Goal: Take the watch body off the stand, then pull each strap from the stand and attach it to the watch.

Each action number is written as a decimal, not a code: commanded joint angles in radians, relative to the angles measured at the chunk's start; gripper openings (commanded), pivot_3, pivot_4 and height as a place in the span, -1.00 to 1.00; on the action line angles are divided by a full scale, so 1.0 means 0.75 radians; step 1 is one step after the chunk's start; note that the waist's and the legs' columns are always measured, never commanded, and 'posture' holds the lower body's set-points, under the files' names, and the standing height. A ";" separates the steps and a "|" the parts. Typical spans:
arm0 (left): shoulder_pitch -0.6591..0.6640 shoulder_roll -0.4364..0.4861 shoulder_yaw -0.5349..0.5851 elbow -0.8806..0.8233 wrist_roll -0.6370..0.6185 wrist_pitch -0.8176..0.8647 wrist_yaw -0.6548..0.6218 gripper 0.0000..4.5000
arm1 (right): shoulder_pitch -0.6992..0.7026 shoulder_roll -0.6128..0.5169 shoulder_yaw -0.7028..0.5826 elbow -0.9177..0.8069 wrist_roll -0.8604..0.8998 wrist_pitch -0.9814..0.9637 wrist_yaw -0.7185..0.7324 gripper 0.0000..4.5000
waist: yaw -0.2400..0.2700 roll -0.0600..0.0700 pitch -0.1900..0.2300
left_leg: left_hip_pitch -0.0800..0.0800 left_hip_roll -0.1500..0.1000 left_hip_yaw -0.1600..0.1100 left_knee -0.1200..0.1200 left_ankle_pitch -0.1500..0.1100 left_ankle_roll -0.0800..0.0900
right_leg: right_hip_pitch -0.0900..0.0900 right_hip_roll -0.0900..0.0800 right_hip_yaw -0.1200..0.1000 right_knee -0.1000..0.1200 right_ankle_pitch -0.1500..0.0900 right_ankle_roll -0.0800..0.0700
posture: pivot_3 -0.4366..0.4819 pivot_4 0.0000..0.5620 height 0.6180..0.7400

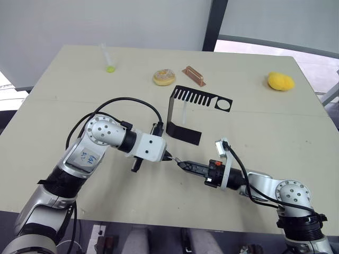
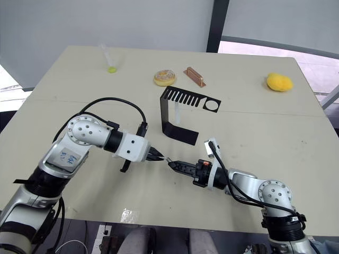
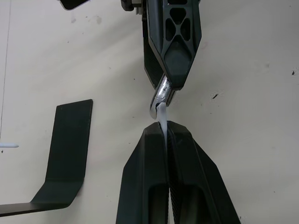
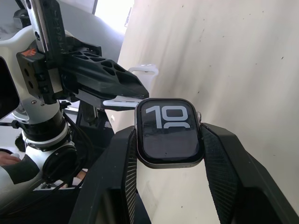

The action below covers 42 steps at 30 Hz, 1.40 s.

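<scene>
Low centre of frame: right hand (image 4: 169,186) clamping watch (image 4: 169,133), left hand (image 3: 164,135) pinching strap (image 3: 161,114) against it.

watch (image 4: 169,133): shiny dark glass face, smooth grey metal rim
strap (image 3: 161,114): white, soft, rubbery
stand (image 1: 185,114): thin black metal, dull
fingers (image 3: 147,186): black plastic, dull, ridged inside
table (image 1: 275,127): pale, smooth, speckled

Black stand (image 1: 183,114); white strap (image 3: 161,115); black watch body (image 4: 169,132) with pale digits; beige table (image 1: 63,79); yellow sponge (image 1: 280,81); copper-brown block (image 1: 194,75).
</scene>
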 commanded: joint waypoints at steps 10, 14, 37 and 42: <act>-0.062 -0.053 -0.045 -0.011 0.051 -0.012 0.005 -1.00 | -0.046 0.020 0.008 -0.010 0.009 0.020 0.049 -0.33 | 0.000 0.000 0.000 | 0.000 0.000 0.000 0.000 0.000 0.000 | 0.000 0.000 0.000 0.000 0.000 0.000 | -0.05 -0.47 1.00; -0.066 -0.066 -0.052 -0.015 0.060 -0.024 0.001 -1.00 | -0.048 0.023 0.006 -0.009 0.007 0.027 0.051 -0.33 | 0.000 0.000 0.000 | 0.000 0.000 0.000 0.000 0.000 0.000 | 0.000 0.000 0.000 0.000 0.000 0.000 | -0.05 -0.47 1.00; -0.150 -0.132 -0.134 0.077 0.180 -0.034 -0.030 -1.00 | -0.070 0.035 0.007 0.002 -0.001 0.048 0.068 -0.33 | 0.001 0.000 0.000 | 0.000 0.000 0.000 0.000 0.000 0.000 | 0.000 0.000 0.000 0.000 0.000 0.000 | -0.05 -0.47 1.00; -0.150 -0.146 -0.138 0.082 0.195 -0.026 -0.027 -1.00 | -0.069 0.040 0.005 -0.004 0.003 0.046 0.064 -0.33 | 0.001 0.000 0.000 | 0.000 0.000 0.000 0.000 0.000 0.000 | 0.000 0.000 0.000 0.000 0.000 0.000 | -0.05 -0.47 1.00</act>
